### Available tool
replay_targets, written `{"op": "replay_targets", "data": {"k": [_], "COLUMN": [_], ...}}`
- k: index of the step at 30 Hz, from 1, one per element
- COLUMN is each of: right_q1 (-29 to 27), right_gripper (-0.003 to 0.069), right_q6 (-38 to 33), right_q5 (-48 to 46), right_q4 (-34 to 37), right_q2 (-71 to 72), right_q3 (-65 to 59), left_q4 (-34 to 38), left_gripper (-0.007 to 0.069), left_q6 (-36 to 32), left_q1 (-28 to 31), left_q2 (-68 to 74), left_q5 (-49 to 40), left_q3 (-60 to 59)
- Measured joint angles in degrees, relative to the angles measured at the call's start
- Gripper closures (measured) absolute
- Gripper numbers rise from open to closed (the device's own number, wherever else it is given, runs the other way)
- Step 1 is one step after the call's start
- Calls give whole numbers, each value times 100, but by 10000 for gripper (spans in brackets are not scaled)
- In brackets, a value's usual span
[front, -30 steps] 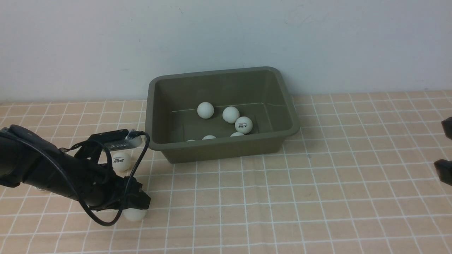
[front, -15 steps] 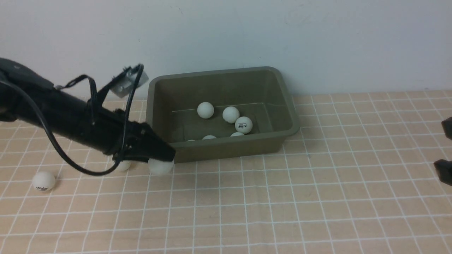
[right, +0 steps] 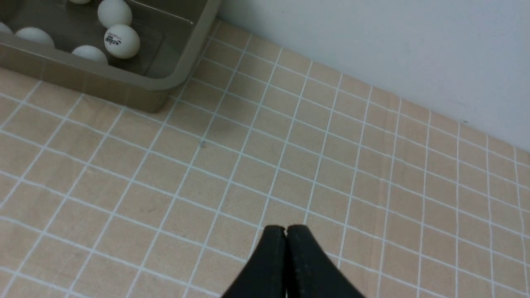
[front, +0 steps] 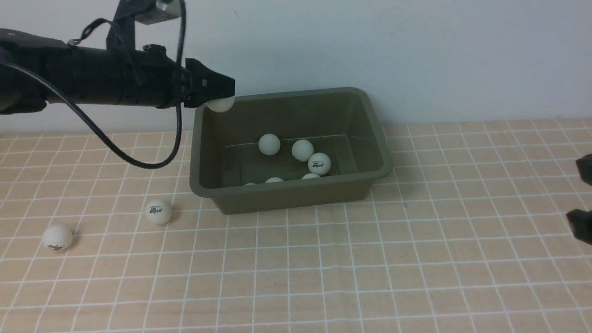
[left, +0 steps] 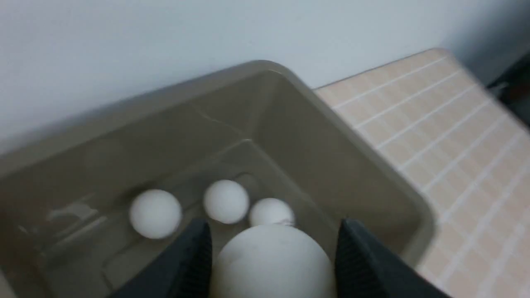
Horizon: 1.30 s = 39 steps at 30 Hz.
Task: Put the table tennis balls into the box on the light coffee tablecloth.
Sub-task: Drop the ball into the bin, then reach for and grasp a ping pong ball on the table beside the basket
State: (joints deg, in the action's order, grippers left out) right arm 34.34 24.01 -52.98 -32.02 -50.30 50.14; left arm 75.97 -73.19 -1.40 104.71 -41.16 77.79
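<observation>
Left pincer [front: 216,95] grips one table tennis ball [front: 222,106] above the box [front: 296,198], at its ten o'clock corner (right pincer [right: 285,231] closed, empty). Seemingly the drop-off step: next, open over the box's floor.

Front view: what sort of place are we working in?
Probably a lab test bench, not a home: a grid-lined tablecloth against a bare pale wall, with the box and table tennis balls laid out.

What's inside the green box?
Six small white table tennis balls lie on the floor of the olive-green plastic box. Three show fully; three only peek over its near wall, which hides the floor just behind it. Another ball hangs above, in the left gripper.
</observation>
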Motion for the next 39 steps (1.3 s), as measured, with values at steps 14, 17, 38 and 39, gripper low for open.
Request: {"op": "replay_targets", "data": {"k": [14, 17, 38, 39], "right_q1": [0, 0, 0, 0], "right_gripper": [676, 676, 676, 676], "right_q6": [16, 16, 110, 110], "right_q5": [71, 71, 71, 71], "right_q4": [105, 105, 128, 128], "right_q2": [0, 0, 0, 0], "right_q3": [0, 0, 0, 0], "left_q4": [241, 285, -813, -1406], "left_gripper": [281, 281, 281, 281], "left_q6": [-904, -904, 434, 960], "left_q1": [-743, -743, 51, 295], "left_q2": [927, 963, -654, -868], "left_q5": [1421, 1453, 1021, 768], "left_q3": [0, 0, -5, -5]}}
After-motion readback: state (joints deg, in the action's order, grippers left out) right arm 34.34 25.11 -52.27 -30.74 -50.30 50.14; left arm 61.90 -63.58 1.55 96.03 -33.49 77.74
